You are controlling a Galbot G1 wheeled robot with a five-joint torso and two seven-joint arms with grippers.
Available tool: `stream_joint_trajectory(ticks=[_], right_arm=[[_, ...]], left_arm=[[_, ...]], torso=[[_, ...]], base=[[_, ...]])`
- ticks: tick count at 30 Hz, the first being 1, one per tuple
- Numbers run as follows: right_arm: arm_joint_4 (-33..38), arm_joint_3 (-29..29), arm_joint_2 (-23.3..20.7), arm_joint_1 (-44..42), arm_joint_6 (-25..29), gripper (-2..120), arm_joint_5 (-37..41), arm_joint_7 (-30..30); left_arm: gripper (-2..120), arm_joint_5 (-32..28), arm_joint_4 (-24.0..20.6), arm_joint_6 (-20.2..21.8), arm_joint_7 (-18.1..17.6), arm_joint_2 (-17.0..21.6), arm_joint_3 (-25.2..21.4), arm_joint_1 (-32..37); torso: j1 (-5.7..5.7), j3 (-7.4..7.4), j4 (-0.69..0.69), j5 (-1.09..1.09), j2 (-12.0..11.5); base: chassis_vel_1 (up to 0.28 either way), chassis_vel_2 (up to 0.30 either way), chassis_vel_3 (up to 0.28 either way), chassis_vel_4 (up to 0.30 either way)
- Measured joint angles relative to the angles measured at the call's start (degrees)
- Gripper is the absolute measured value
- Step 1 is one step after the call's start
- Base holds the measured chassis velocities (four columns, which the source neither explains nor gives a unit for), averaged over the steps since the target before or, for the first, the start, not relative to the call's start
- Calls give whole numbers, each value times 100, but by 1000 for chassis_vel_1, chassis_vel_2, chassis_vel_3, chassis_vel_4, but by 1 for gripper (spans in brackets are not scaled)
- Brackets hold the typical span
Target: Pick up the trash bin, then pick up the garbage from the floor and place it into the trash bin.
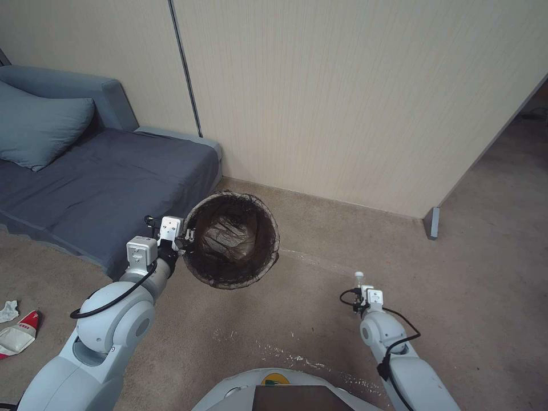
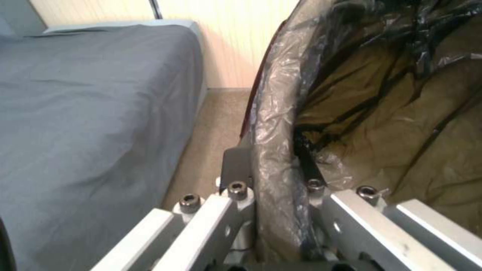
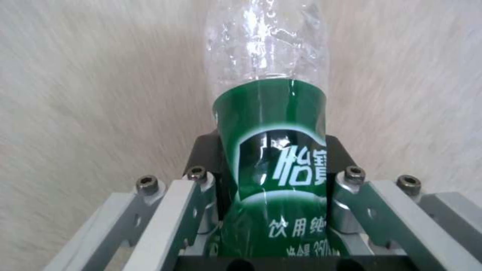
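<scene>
Beside the grey bed (image 1: 108,182), near the foot of the panelled wall (image 1: 354,97), the left gripper (image 1: 185,237) holds the trash bin (image 1: 231,240) clear of the carpeted floor (image 1: 319,297), its jaws clamped over the rim, one finger outside and one inside, pinching the dark bag liner (image 2: 273,124) against the wall of the bin. Held this way the bin's mouth faces up and toward the robot, a position judged to leave it open for a drop from above. To the right and well apart from the bin, the right gripper (image 1: 359,291) is closed on a clear plastic bottle (image 3: 269,124); the jaws press the labelled middle from both sides, so the bottle stands out beyond the fingertips and its top shows above the wrist in the head view. Its green label (image 3: 273,158) bears white Chinese characters, of which "怡寶" and part of "饮用纯" can be read, with a partly hidden figure below. Further litter, a crumpled white tissue (image 1: 8,311) and a crushed red-and-white paper cup (image 1: 20,337), lies on the floor at far left, by the left arm.
</scene>
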Motion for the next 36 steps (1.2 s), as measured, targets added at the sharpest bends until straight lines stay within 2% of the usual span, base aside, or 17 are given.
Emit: stream_joint_trajectory(ticks=[2,3,6,7,9,10,12,13,15,21,24,27,28,30,32,35,36], right_arm=[[660,143,-250,-203,-32,26,191,17],[660,143,-250,-203,-32,26,191,17],[1531,306,-669,-419,-107,26,441,51],[1531,306,-669,-419,-107,26,441,51],[2358,431,-1042,-547,-218,26,800,143],[2358,431,-1042,-547,-218,26,800,143],[3025,524,-1321,-569,-342,26,1339,278],[3025,524,-1321,-569,-342,26,1339,278],[3539,619,-1521,-539,-477,26,1894,413],[4431,959,-1914,-414,-479,26,2865,349],[4524,1137,-2135,-315,-335,26,3210,105],[4537,1247,-2643,-8,-131,26,3914,-160],[4537,1247,-2643,-8,-131,26,3914,-160],[4529,1142,-2995,255,-43,26,4300,-297],[4524,1096,-3111,356,5,26,4400,-387],[4501,816,-3653,1054,161,26,5030,-693],[4501,816,-3653,1054,161,26,5030,-693]], left_arm=[[3,1,-1,0,-3,-6,1,5],[3,1,-1,0,-3,-6,1,5],[3,2,-5,0,-7,-8,1,17],[3,2,-5,0,-7,-8,1,17],[3,3,-6,0,-8,-7,0,34],[3,3,-6,0,-8,-7,0,34],[3,20,-3,0,-10,-15,4,51],[3,20,-3,0,-10,-15,4,51],[3,43,9,0,-10,-31,20,62],[3,73,35,0,-13,-38,37,79],[3,82,49,0,-14,-38,51,80],[3,101,83,0,-15,-46,80,72],[3,101,83,0,-15,-46,80,72],[3,120,109,0,-16,-61,95,71],[3,124,120,0,-16,-72,101,70],[3,129,164,0,-20,-118,114,34],[3,129,164,0,-20,-118,114,34]], torso=[[0,0,2,-1,0],[0,0,2,-1,0],[0,0,1,0,1],[0,0,1,0,1],[-1,0,1,-1,1],[-1,0,1,-1,1],[-1,0,2,-1,1],[-1,0,2,-1,1],[-1,0,2,-1,1],[-1,0,1,-2,1],[-1,0,2,-1,1],[0,0,2,-1,1],[0,0,2,-1,1],[0,0,1,0,1],[-1,0,2,0,1],[0,0,2,0,1],[0,0,2,0,1]], base=[[0,0,0,0],[0,0,0,0],[0,0,0,0],[0,0,0,0],[0,0,0,0],[0,0,0,0],[0,0,0,0],[0,0,0,0],[0,0,0,0],[0,0,0,0],[0,0,0,0],[0,0,0,0],[0,0,0,0],[0,0,0,0],[0,0,0,0],[0,0,0,0],[0,0,0,0]])
